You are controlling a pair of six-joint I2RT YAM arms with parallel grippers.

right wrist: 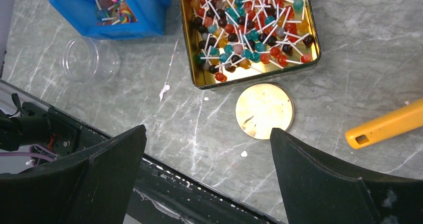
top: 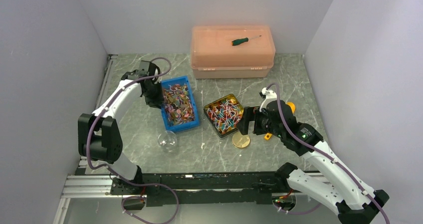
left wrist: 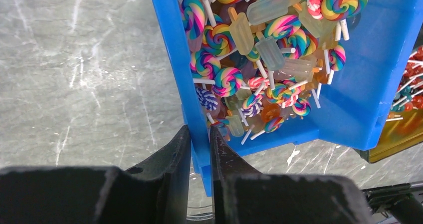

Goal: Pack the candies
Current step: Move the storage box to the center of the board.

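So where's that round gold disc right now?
Seen from above, the gold disc lies on the table, right of centre, just in front of the candy tin.

Top camera overlooks everything; both wrist cameras look down close, sharing the blue bin (left wrist: 379, 74).

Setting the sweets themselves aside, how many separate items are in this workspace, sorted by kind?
Open containers of candies: 2 (blue plastic bin, square gold metal tin)
Clear round plastic jar: 1
Round gold metal lid: 1
Pink lidded plastic box: 1
Tools: 2 (green-handled screwdriver, orange plastic scoop)
Total: 7
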